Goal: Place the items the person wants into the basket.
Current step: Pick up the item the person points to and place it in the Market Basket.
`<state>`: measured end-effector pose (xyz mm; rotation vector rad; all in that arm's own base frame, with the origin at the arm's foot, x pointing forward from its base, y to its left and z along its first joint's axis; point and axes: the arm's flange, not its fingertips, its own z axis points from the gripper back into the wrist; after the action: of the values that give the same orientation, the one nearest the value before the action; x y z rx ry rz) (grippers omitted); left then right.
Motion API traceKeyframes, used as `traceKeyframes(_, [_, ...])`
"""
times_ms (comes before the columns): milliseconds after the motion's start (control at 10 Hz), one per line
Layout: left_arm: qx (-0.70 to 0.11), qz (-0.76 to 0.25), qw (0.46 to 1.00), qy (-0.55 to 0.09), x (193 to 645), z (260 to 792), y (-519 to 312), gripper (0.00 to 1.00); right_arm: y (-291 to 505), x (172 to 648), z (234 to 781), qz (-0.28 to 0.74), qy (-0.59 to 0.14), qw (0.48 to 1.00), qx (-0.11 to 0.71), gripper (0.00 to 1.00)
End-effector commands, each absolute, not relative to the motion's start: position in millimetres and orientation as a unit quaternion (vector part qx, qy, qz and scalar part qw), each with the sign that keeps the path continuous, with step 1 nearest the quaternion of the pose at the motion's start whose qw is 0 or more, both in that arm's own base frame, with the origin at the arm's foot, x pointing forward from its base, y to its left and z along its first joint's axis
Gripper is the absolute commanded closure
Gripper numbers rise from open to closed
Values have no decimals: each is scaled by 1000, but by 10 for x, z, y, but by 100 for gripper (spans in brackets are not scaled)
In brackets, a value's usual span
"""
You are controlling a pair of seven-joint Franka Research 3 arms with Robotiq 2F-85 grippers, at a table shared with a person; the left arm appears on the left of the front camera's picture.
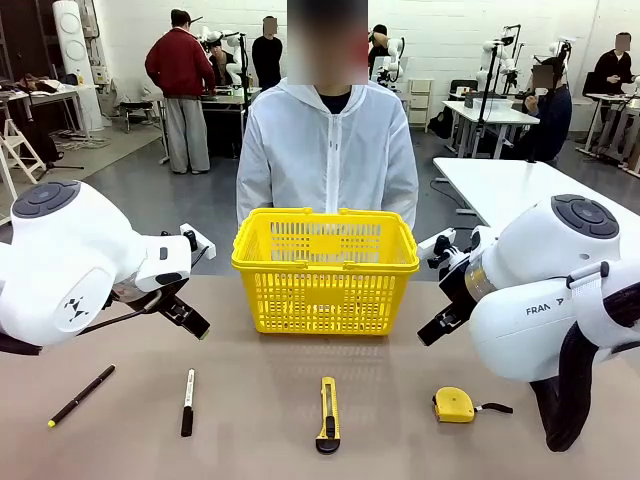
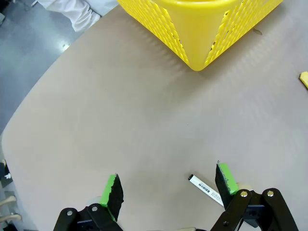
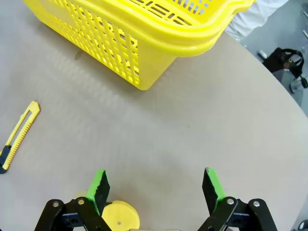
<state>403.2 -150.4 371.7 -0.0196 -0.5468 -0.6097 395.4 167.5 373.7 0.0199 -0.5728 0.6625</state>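
The yellow basket [image 1: 325,270] stands at the table's middle, in front of the person [image 1: 327,150] in the white jacket. Along the near edge lie the black pen [image 1: 80,396] at the left and the yellow tape measure [image 1: 455,404] at the right. My left gripper [image 1: 187,318] hovers open to the left of the basket; its wrist view shows the basket's corner [image 2: 197,33] beyond its open fingers [image 2: 111,191]. My right gripper [image 1: 440,325] hangs open to the right of the basket. In its wrist view the tape measure [image 3: 120,217] lies just by the left fingertip [image 3: 100,186].
A white marker with a black cap [image 1: 188,402] lies right of the pen, and its barrel [image 2: 207,189] shows near my left gripper's right finger. A yellow-and-black utility knife [image 1: 328,414] lies in front of the basket [image 3: 144,38]. Both grippers are above the tabletop.
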Motion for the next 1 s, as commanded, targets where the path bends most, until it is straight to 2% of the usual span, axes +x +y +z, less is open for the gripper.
traceKeyframes(0, [-10,-296,917,-266,4033,3717,-1502,0,1674,3955,3737,321,-277,906,10,0])
traceKeyframes(600, [-9,-296,917,-266,4032,3717,-1505,0,1675,3954,3737,321,-277,906,10,0])
traceKeyframes(800, [32,-320,899,-298,3635,4550,-1381,0,1591,3609,4592,299,-304,903,-50,0])
traceKeyframes(900, [37,-329,895,-300,3566,4977,-1311,0,1553,3509,5022,291,-292,908,-76,0])
